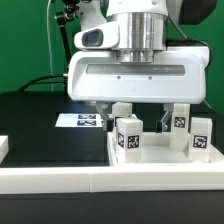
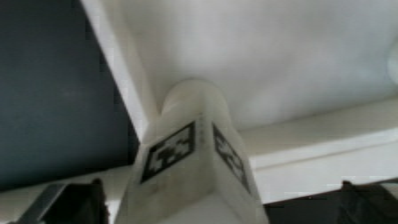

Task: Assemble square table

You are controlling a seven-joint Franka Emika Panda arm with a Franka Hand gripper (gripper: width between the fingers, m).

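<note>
The white square tabletop (image 1: 160,160) lies flat on the exterior view's right, and its pale surface shows in the wrist view (image 2: 294,70). Several white tagged legs stand on it: one (image 1: 129,137) under the hand, two more (image 1: 180,126) (image 1: 201,136) to the right. My gripper (image 1: 140,116) hangs low over the tabletop. In the wrist view a tagged leg (image 2: 187,150) stands between my fingertips (image 2: 71,203), closer to that one, with a clear gap to the other. My gripper (image 2: 217,208) is open and holds nothing.
The marker board (image 1: 80,120) lies on the black table to the left of the tabletop. The long low white border wall (image 1: 90,184) runs along the front. A white block (image 1: 4,146) sits at the left edge.
</note>
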